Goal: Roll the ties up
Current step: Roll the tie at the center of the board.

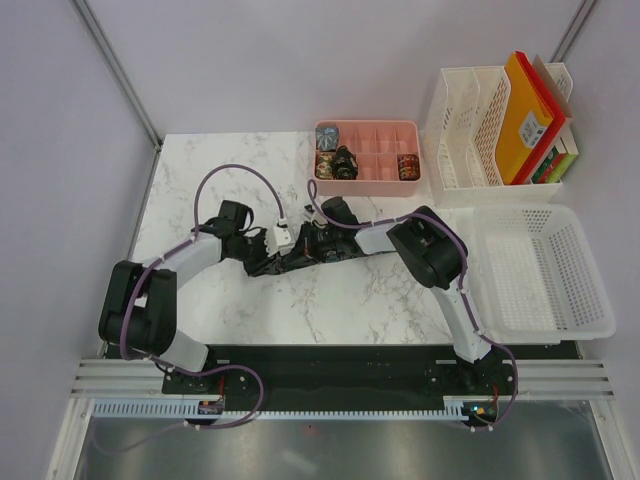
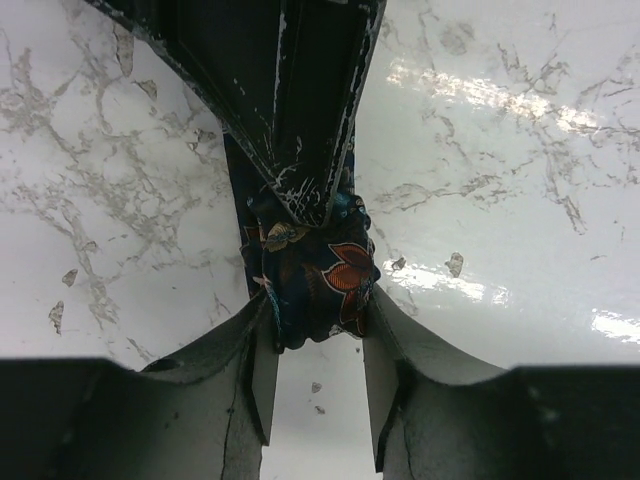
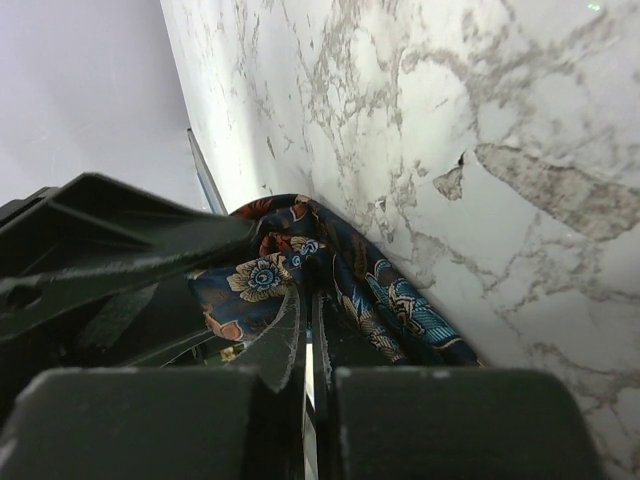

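A dark blue tie (image 1: 285, 262) with orange and cream flowers lies mid-table between both arms. In the left wrist view its bunched coil (image 2: 320, 270) sits between my left gripper's (image 2: 315, 320) fingertips, touching both. My right gripper's dark fingers (image 2: 300, 120) come in from the far side and end in the coil. In the right wrist view my right gripper (image 3: 307, 320) is nearly closed, with tie fabric (image 3: 400, 300) wrapped round its tips. From above, the left gripper (image 1: 275, 245) and right gripper (image 1: 310, 245) meet nose to nose.
A pink compartment tray (image 1: 375, 125) at the back holds a grey-blue roll (image 1: 328, 135), a dark roll (image 1: 345, 163) and a red-orange roll (image 1: 408, 167). A white file rack (image 1: 465, 135) with folders stands back right. A white basket (image 1: 540, 270) sits at the right.
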Controlling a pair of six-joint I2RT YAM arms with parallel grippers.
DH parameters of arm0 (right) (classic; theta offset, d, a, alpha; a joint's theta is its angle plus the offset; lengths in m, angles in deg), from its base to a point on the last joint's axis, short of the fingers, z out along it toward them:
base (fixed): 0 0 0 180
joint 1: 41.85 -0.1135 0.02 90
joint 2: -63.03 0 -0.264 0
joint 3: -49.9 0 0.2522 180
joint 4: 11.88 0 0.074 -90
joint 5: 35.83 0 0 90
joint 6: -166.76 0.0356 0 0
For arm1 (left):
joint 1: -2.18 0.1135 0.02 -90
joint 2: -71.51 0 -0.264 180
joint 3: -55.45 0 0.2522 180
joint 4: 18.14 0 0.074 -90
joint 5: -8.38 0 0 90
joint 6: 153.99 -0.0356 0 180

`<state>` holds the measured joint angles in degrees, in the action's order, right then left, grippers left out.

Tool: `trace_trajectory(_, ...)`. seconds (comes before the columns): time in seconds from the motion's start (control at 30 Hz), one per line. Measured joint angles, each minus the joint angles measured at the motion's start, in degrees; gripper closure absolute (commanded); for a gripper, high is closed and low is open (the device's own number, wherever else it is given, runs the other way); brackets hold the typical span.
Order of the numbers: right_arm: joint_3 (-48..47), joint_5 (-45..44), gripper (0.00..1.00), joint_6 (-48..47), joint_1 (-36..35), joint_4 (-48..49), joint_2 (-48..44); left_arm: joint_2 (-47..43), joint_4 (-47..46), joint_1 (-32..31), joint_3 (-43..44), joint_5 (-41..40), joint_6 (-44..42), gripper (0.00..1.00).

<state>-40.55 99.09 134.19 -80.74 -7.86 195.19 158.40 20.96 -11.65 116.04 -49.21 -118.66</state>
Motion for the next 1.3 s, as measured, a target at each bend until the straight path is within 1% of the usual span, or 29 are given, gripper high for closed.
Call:
trace_trajectory(0.1, -0.2, 0.0, 1.00, 0.0, -0.2, -0.2, 0.0, -0.4, 0.3, -0.8, 0.3, 0.1, 0.0, 0.63)
trace_trajectory(0.23, -1.5, 0.6, 1.00, -0.1, -0.2, -1.7, 0.5, 0.8, 2.1, -2.0, 2.5, -1.0, 0.4, 0.63)
trace_trajectory(0.27, -1.9, 0.8, 0.95, -0.2, -0.1, -2.2, 0.6, 1.5, 2.5, -2.2, 3.1, -1.1, 0.7, 0.63)
trace_trajectory(0.33, -2.7, 1.0, 0.88, -0.3, -0.1, -3.2, 0.8, 3.4, 3.4, -2.6, 5.0, -1.5, 1.3, 0.63)
trace_trajectory(0.37, -3.0, 1.0, 0.81, -0.6, 0.0, -3.8, 0.9, 4.4, 4.2, -2.8, 5.9, -1.6, 1.4, 0.64)
trace_trajectory(0.5, -4.6, 0.9, 0.71, -2.1, 0.1, -6.6, 0.9, 7.5, 7.6, -3.1, 9.4, -1.9, 1.6, 0.66)
trace_trajectory(0.73, -5.1, 1.2, 0.68, -3.7, 1.6, -9.2, 0.3, 10.2, 10.6, -3.1, 12.3, -1.9, 1.5, 0.70)
trace_trajectory(0.87, -5.1, 1.8, 0.60, -4.3, 3.1, -10.1, 0.1, 11.4, 10.7, -3.3, 13.1, -1.7, 1.3, 0.70)
trace_trajectory(1.13, -3.8, 2.2, 0.61, -4.5, 5.4, -9.7, -1.3, 12.3, 11.4, -3.6, 14.3, -1.4, 1.2, 0.70)
trace_trajectory(1.3, -3.6, 2.2, 0.61, -2.6, 4.5, -7.1, -1.3, 12.7, 12.0, -3.6, 14.8, -1.4, 1.2, 0.69)
